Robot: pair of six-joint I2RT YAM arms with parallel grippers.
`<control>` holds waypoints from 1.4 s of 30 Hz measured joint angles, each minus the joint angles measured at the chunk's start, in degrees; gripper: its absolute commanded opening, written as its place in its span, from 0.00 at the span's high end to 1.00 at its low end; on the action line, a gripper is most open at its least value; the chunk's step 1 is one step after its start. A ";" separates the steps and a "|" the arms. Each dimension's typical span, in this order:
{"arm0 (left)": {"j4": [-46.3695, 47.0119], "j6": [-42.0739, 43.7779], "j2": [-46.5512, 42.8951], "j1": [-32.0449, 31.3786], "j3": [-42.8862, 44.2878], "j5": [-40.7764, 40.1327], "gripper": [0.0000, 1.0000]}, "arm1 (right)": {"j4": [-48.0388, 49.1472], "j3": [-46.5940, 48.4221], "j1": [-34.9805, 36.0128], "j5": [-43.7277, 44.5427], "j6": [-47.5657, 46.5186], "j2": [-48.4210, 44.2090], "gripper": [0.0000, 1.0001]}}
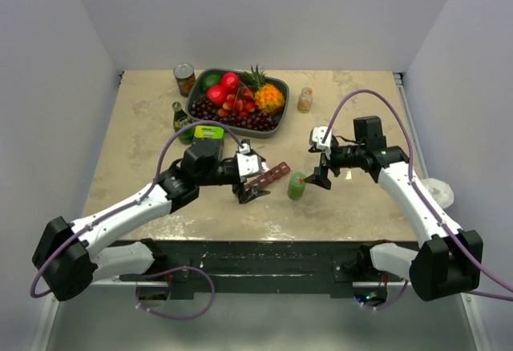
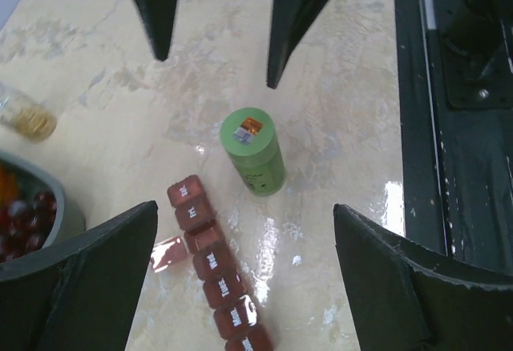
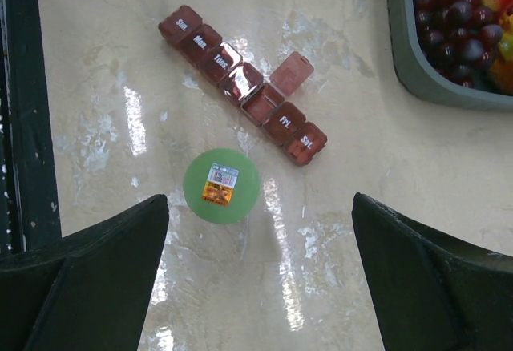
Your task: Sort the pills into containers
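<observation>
The dark red pill organiser (image 1: 268, 176) lies flat near the table's front middle, one row of day-marked compartments. It also shows in the left wrist view (image 2: 212, 267) and the right wrist view (image 3: 240, 82). One middle lid (image 3: 291, 73) is flipped open to the side; the others are shut. A green pill bottle (image 1: 297, 185) stands upright beside the Sat end, capped (image 3: 220, 185). No loose pills show. My left gripper (image 1: 248, 191) is open, hovering over the organiser (image 2: 248, 287). My right gripper (image 1: 321, 176) is open and empty just right of the bottle (image 3: 260, 279).
A dark tray of fruit (image 1: 276, 127) stands at the back middle, with a can (image 1: 184, 78) and a dark green bottle (image 1: 183, 120) to its left. A black-and-green box (image 1: 207, 135) sits by my left wrist. A small jar (image 1: 304, 99) stands back right.
</observation>
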 measured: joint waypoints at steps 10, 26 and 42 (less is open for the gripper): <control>-9.07 17.57 22.10 -4.48 19.19 4.09 0.09 | 1.88 -0.17 -1.09 0.81 -0.94 -0.33 0.01; -17.59 28.06 39.43 -8.28 30.16 3.30 0.23 | 2.16 -0.11 -4.81 4.07 2.19 -0.39 0.01; -14.75 22.36 40.81 -8.33 29.99 2.93 1.00 | 2.47 -0.11 -5.55 3.93 2.64 -0.35 0.01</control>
